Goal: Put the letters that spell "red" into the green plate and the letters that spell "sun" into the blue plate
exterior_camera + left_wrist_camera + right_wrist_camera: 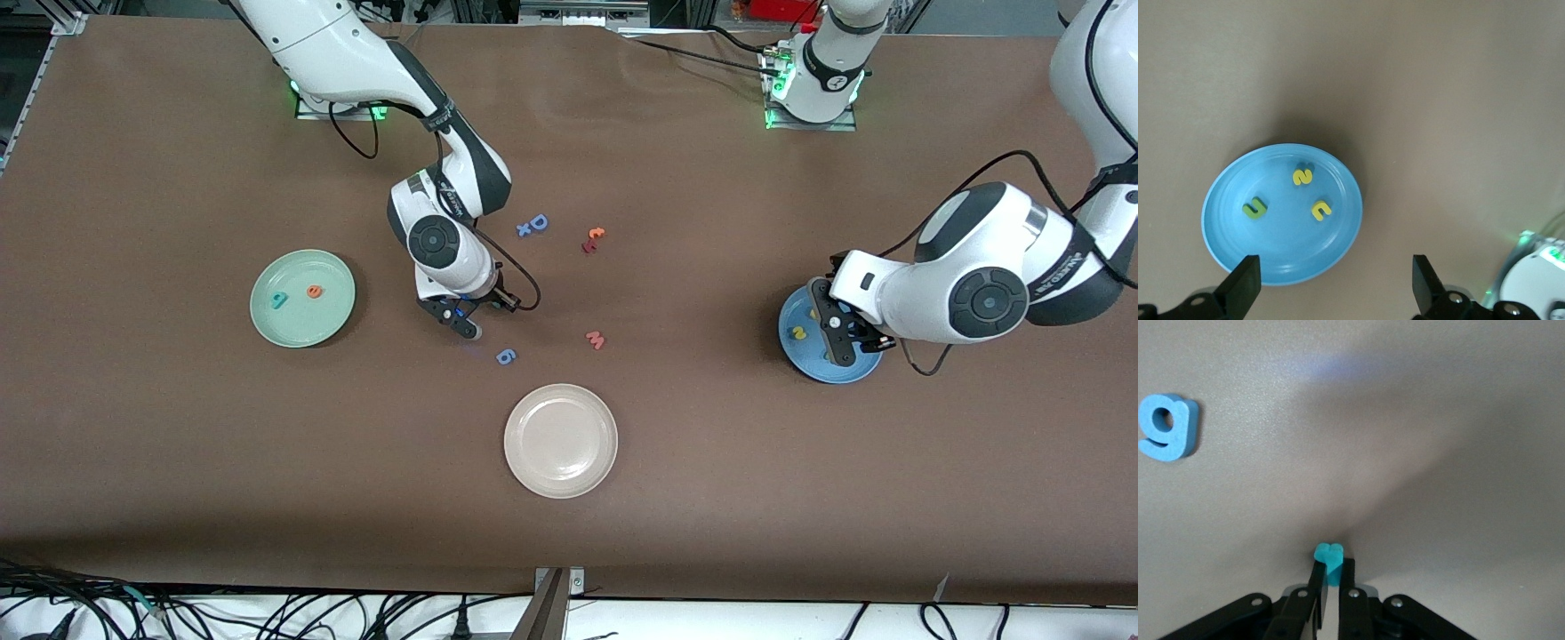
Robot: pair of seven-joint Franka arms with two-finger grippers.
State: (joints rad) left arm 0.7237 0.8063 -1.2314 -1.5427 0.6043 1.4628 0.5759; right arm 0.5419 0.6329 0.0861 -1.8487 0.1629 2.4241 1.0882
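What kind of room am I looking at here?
Probably a robotics lab: two white robot arms bolted to a brown-covered table, foam letters and the green plate as props, cables along its edge.

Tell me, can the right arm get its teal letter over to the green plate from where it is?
Probably yes. The right gripper is shut on the teal letter, with only bare table between it and the green plate. Open space remains in the plate beside the teal d and orange e.

blue plate point(794, 331) (half hidden), teal letter point(1329, 556) unreadable
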